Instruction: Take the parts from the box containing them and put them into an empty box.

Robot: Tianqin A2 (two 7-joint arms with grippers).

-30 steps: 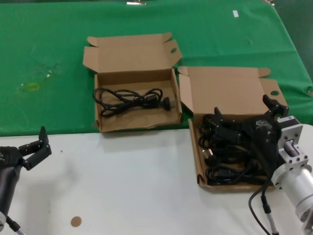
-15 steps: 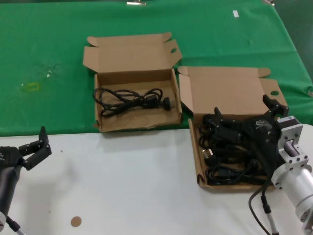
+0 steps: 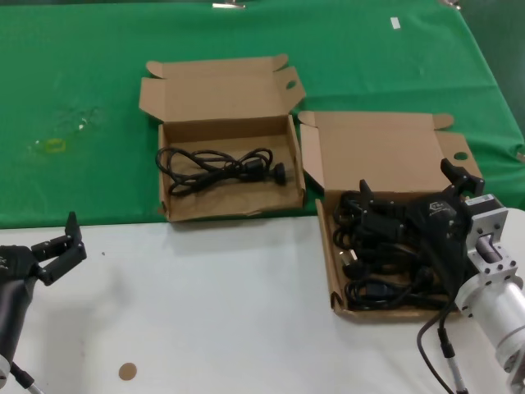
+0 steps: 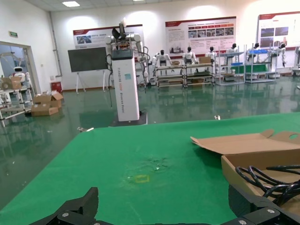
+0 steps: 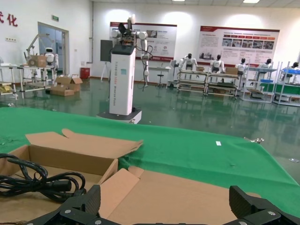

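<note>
The parts box [image 3: 336,283], with a tall plain lid panel [image 3: 381,156], sits at the right and holds a heap of several black power cables [image 3: 385,254]. My right gripper [image 3: 408,179] is open and empty, hovering over this box's far half; in the right wrist view [image 5: 165,201] its jaws frame the lid panel [image 5: 178,197]. The wider box [image 3: 164,185], with splayed flaps, sits left of it on the green cloth and holds one coiled black cable [image 3: 221,168]. My left gripper [image 3: 56,238] is open and empty, low at the near left.
The green cloth [image 3: 82,82] covers the far half of the table and the white top [image 3: 221,312] the near half. A small brown disc [image 3: 126,371] lies near the front edge. The left wrist view shows the wider box [image 4: 243,164] and its cable [image 4: 267,178].
</note>
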